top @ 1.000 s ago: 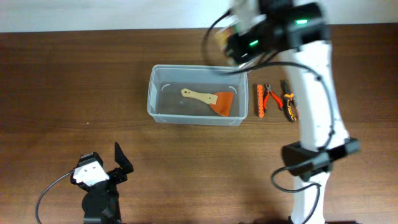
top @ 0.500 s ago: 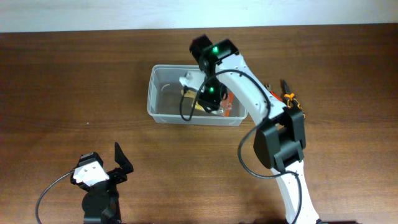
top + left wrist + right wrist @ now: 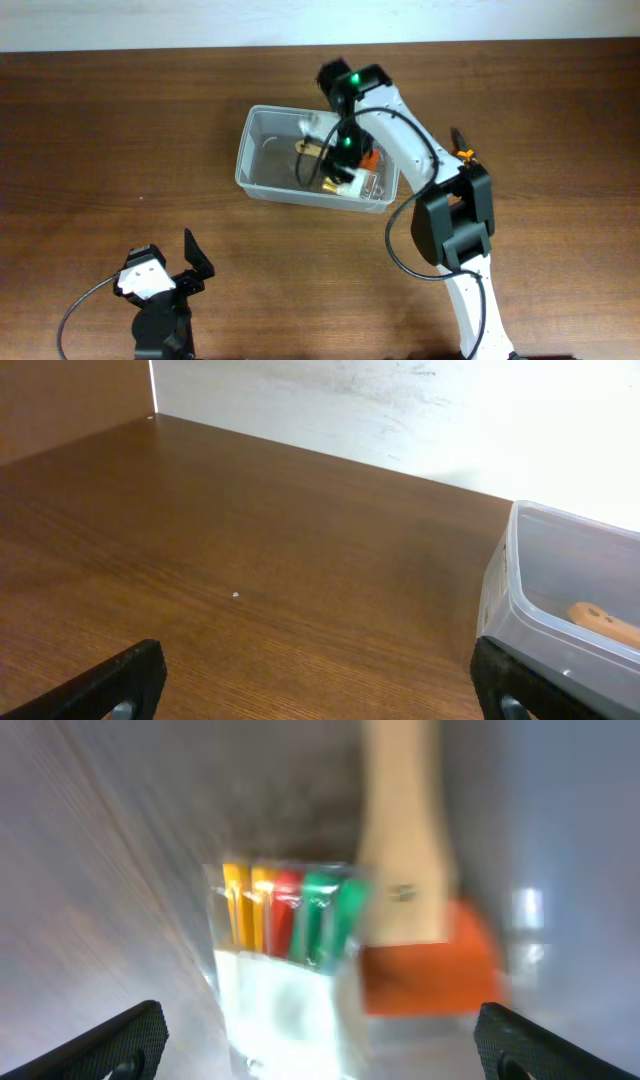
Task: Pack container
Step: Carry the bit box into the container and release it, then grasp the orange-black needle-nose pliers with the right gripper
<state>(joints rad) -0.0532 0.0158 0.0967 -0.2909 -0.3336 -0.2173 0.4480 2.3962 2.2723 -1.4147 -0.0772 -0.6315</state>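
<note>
The clear plastic container (image 3: 262,150) stands mid-table, and its corner shows in the left wrist view (image 3: 520,600). Inside lie an orange scraper (image 3: 371,158) with a wooden handle (image 3: 402,840) and a clear packet of coloured pieces (image 3: 352,184), yellow, red and green in the blurred right wrist view (image 3: 290,940). My right gripper (image 3: 338,160) hangs open over the packet inside the container (image 3: 100,870), holding nothing. My left gripper (image 3: 175,272) is open and empty near the front left, well away from the container.
Orange-handled pliers (image 3: 465,155) lie on the table to the right of the container, mostly hidden by the right arm. A pale wall runs along the table's far edge (image 3: 400,410).
The right arm swung from the back right in over the container and dropped lower. The packet now lies on the container floor beside the scraper. The left arm has not moved.
</note>
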